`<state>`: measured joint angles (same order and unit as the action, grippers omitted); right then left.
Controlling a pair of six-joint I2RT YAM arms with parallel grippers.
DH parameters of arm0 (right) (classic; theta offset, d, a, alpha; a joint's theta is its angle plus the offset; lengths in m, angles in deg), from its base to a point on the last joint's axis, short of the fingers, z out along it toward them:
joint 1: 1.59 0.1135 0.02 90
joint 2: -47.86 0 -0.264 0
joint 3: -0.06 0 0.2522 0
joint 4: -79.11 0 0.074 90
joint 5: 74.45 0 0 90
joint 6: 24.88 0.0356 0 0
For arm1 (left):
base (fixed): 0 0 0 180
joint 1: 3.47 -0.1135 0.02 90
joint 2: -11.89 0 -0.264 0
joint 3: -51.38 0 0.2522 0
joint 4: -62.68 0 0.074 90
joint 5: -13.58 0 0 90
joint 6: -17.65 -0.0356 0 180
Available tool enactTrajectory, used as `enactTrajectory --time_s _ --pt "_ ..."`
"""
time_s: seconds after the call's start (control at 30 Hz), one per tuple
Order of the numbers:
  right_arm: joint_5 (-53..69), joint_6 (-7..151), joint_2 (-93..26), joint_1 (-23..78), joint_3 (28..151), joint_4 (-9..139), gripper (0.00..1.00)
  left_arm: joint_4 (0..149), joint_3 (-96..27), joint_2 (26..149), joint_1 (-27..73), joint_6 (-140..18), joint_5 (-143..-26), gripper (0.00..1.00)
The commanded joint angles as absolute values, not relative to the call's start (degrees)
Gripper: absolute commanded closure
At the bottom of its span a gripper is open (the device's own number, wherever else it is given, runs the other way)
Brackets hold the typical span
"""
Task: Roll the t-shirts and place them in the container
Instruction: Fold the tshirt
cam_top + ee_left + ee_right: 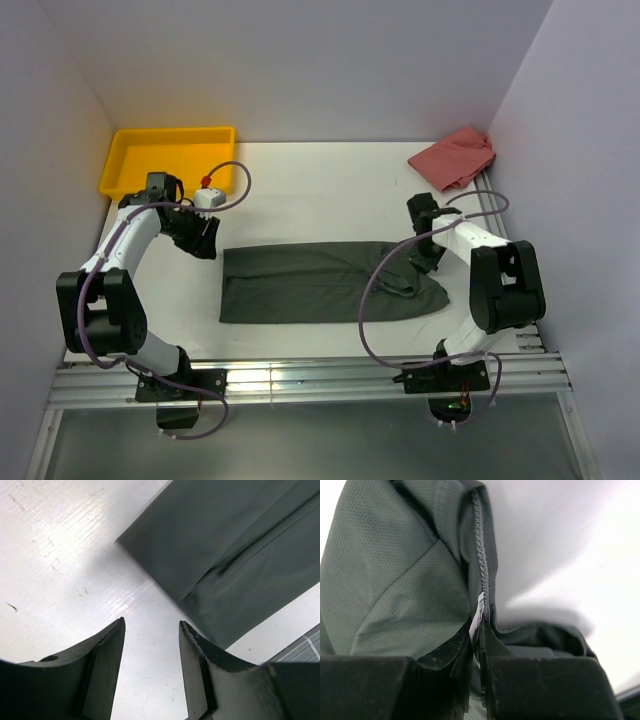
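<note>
Right fingers [451, 656] are closed on a stitched edge of the t-shirt [310, 283], with the white label [479, 609] caught at the pinch. Left fingers [107, 650] are parted and hold nothing, poised over bare desk [330, 190].

The t-shirt is folded into a long band and lies flat on the desk, its long axis running left to right between the two arms. Its right end, bunched and slightly raised, is in the right fingers' grip. Its left end lies flat, and its far corner sits just ahead of the left fingers, near but not touching.

The label suggests that the gripped end is the neck, though the close wrist view does not show how many layers are held.

Judgement: a roll would travel along the long axis, from the held right end toward the left arm, so the right arm is placed to begin it. The left fingers, at the opposite end, are placed to pin the free end.
</note>
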<state>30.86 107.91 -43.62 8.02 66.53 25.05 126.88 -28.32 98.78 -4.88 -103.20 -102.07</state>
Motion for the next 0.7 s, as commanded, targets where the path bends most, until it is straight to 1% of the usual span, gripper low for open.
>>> enactTrajectory --time_s 0.0,0.13,0.23,0.27,0.37,0.57,0.6,0.63,0.67 --pt "36.5 102.6 -44.8 2.0 70.8 21.2 0.86 126.4 -30.7 99.8 -4.6 -103.7 -103.2 0.47" --pt "37.4 100.0 -47.0 -1.5 73.9 20.6 0.82 126.1 -31.0 101.3 -4.6 -103.0 -103.7 0.47" --pt "37.4 99.0 -47.9 -3.6 74.7 20.3 0.65 125.7 -30.9 102.7 -4.6 -102.7 -104.1 0.47" --pt "38.2 99.2 -47.7 -3.6 74.6 20.1 0.54 125.6 -30.7 103.3 -4.6 -102.6 -104.2 0.47" --pt "39.4 99.7 -45.3 -3.6 73.3 19.8 0.42 125.4 -30.3 104.4 -4.6 -102.3 -104.9 0.46" --pt "37.5 102.8 -35.3 -2.7 70.8 18.3 0.41 125.3 -30.6 107.7 -4.6 -101.3 -108.2 0.41" --pt "35.9 103.7 -32.0 -1.9 70.2 18.4 0.41 125.5 -30.7 108.2 -4.6 -100.9 -108.8 0.41" --pt "35.2 104.4 -30.2 -0.5 69.8 18.6 0.41 125.4 -30.8 108.7 -4.5 -100.5 -109.6 0.4" --pt "34.8 106.7 -27.4 3.6 69.5 18.7 0.41 124.9 -31.1 109.9 -4.4 -100.0 -110.6 0.39"
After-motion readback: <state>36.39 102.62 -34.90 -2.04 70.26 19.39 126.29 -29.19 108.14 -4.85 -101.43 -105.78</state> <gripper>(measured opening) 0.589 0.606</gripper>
